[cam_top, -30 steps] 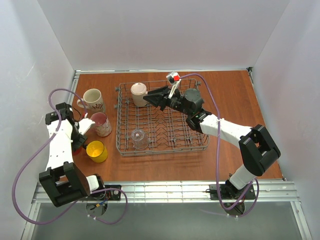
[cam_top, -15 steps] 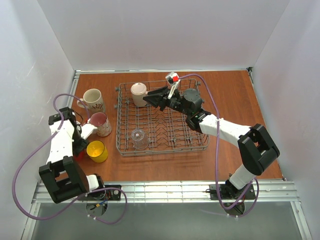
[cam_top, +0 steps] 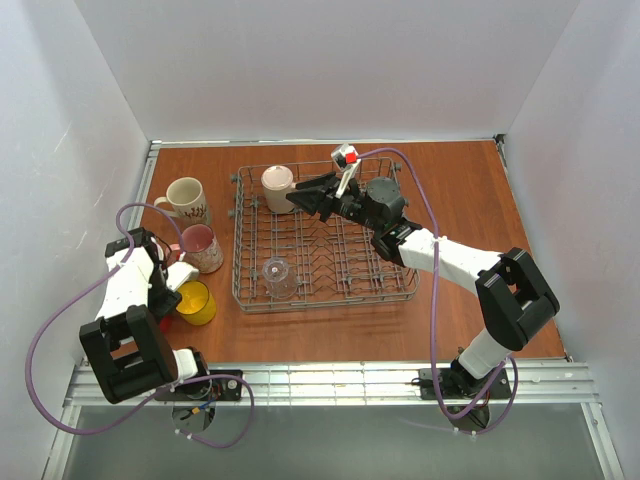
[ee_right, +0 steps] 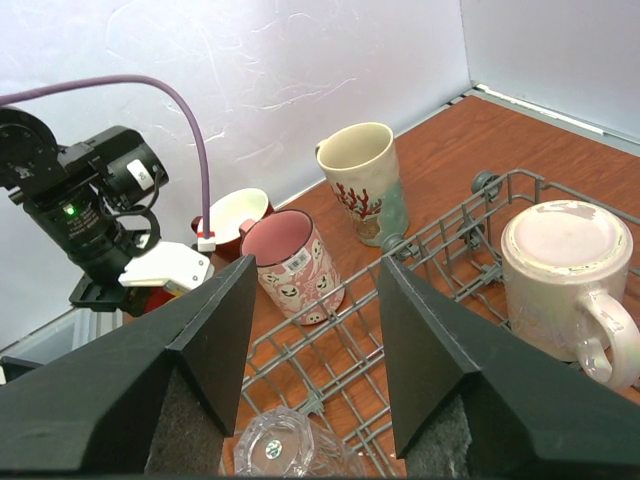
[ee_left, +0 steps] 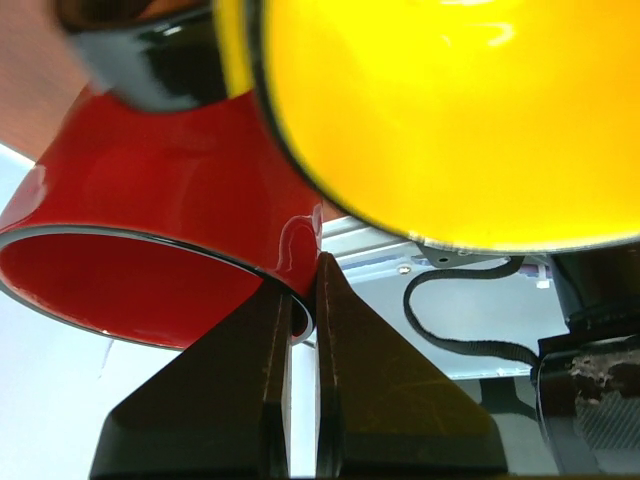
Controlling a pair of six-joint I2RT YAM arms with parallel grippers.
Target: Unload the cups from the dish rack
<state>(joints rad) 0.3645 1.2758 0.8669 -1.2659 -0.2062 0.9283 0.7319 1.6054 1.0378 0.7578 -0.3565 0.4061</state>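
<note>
Left arm (cam_top: pixel 128 285) folded close, fingers (ee_left: pixel 230 400) pinching red cup (ee_left: pixel 150 200).

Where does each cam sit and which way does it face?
Top external: above, behind the bases, looking down on table and dish rack; both arms show.
Left wrist: on the left arm, tight on the red cup and yellow cup; left tool pinches the red rim.
Right wrist: over the rack, facing left towards the pink cup; open right tool shows.
Shared: top and right wrist both see the pink cup.
</note>
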